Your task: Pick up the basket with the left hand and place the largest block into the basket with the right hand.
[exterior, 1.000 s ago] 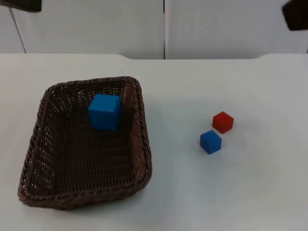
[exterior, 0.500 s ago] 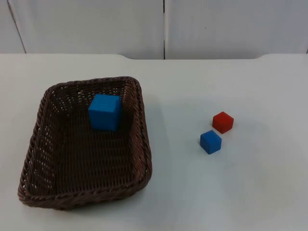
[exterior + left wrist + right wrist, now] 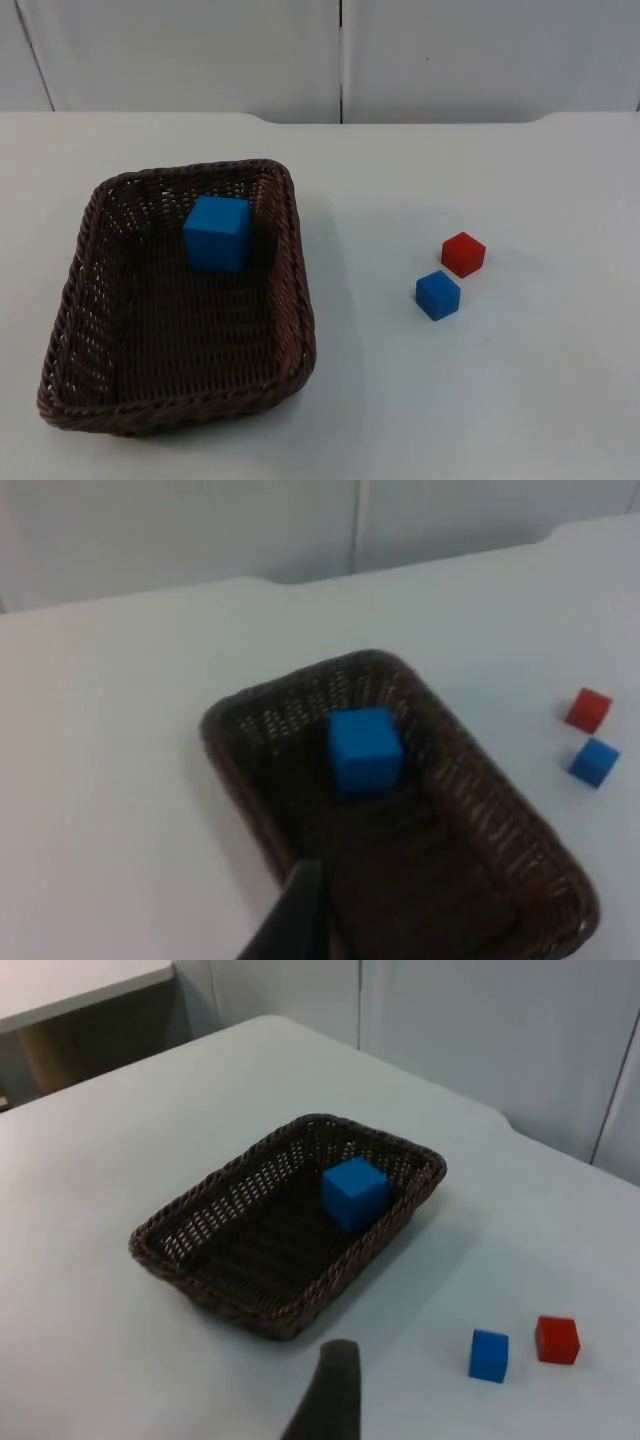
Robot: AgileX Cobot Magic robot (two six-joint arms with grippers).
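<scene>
1. Top view: brown wicker basket (image 3: 175,300) sits on white table (image 3: 500,400); big blue block (image 3: 217,232) lies inside it, by the far right corner. Small blue block (image 3: 438,295) and red block (image 3: 463,254) sit well right of basket, just beside each other
2. Left wrist view: left gripper away from basket, out of top view, one black fingertip (image 3: 295,920) seen; can't tell if apart or together
3. Right wrist view: right gripper away from basket, out of top view, one fingertip (image 3: 330,1395) seen; state can't tell

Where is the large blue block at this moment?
In the top view the large blue block lies inside the brown wicker basket, at its far end near the right wall, on the table's left side, far from the two small blocks.
</scene>
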